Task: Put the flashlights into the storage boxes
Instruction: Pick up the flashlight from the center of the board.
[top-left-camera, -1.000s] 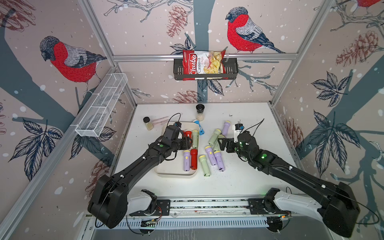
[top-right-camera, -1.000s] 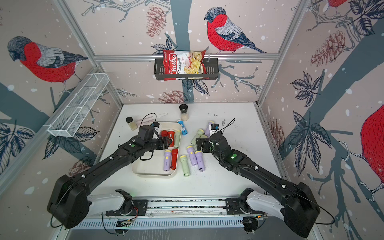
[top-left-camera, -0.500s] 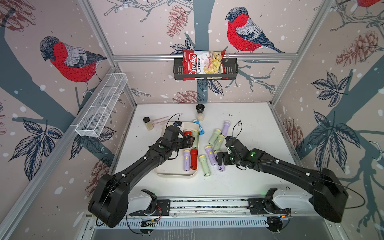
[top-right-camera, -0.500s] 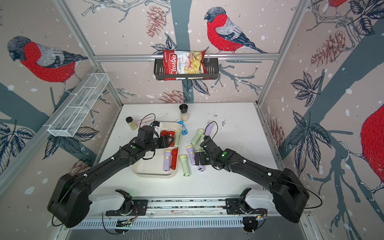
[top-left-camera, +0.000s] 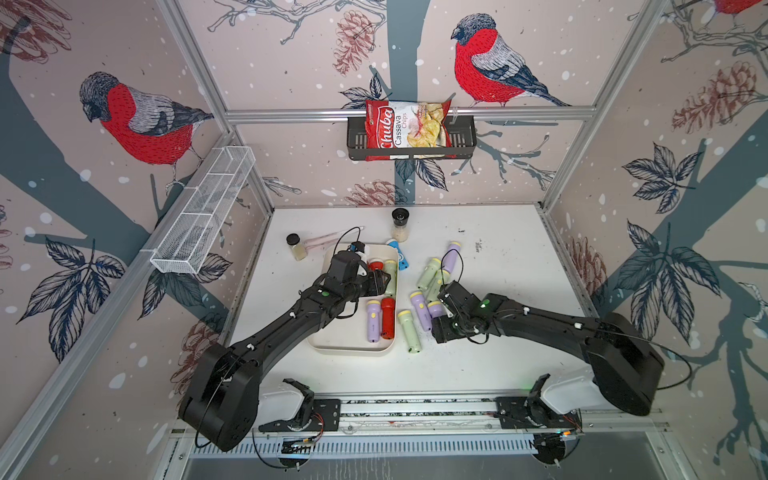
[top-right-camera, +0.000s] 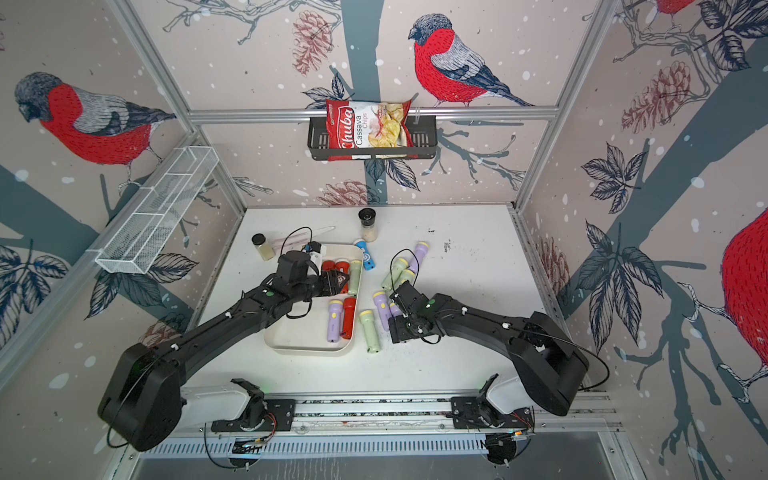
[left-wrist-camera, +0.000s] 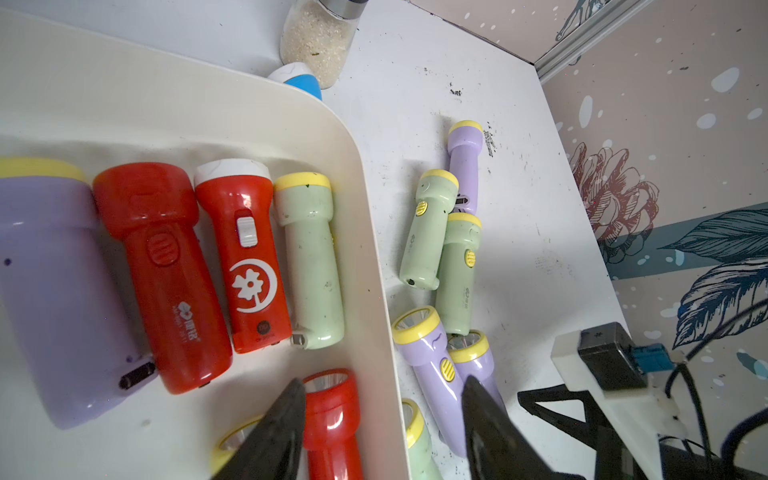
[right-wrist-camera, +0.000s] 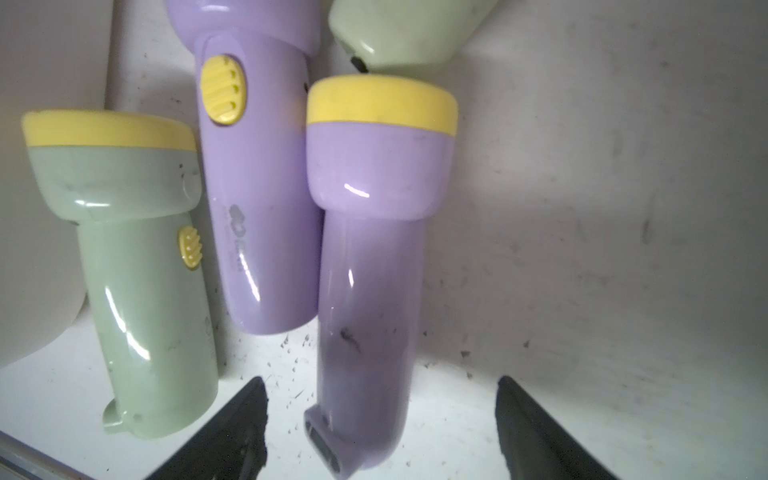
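Observation:
The cream storage box (top-left-camera: 353, 351) holds several flashlights: red (left-wrist-camera: 249, 257), pale green (left-wrist-camera: 311, 266) and lilac (top-left-camera: 372, 322). More flashlights lie on the table to its right. They are green (top-left-camera: 409, 332), lilac (top-left-camera: 419, 309), a far cluster (top-left-camera: 434, 274) and a blue one (top-left-camera: 401, 257). My left gripper (left-wrist-camera: 384, 399) hovers open over the box's right wall (left-wrist-camera: 365, 208), holding nothing. My right gripper (right-wrist-camera: 380, 399) is low on the table and open. It straddles the tail of a lilac flashlight (right-wrist-camera: 370, 291), with a gap showing on both sides. In both top views it (top-right-camera: 397, 328) covers most of that flashlight.
Two black-capped glass jars (top-left-camera: 400, 224) (top-left-camera: 296, 247) and a pale pink stick (top-left-camera: 328, 239) stand behind the box. A white wire rack (top-left-camera: 203, 212) hangs on the left wall. On the back wall, a black basket (top-left-camera: 461, 137) holds a chips bag. The two arms are close over the table's middle.
My right arm came forward and down from the far cluster to the lilac flashlight. Its jaws have narrowed around the tail. My left arm has barely moved.

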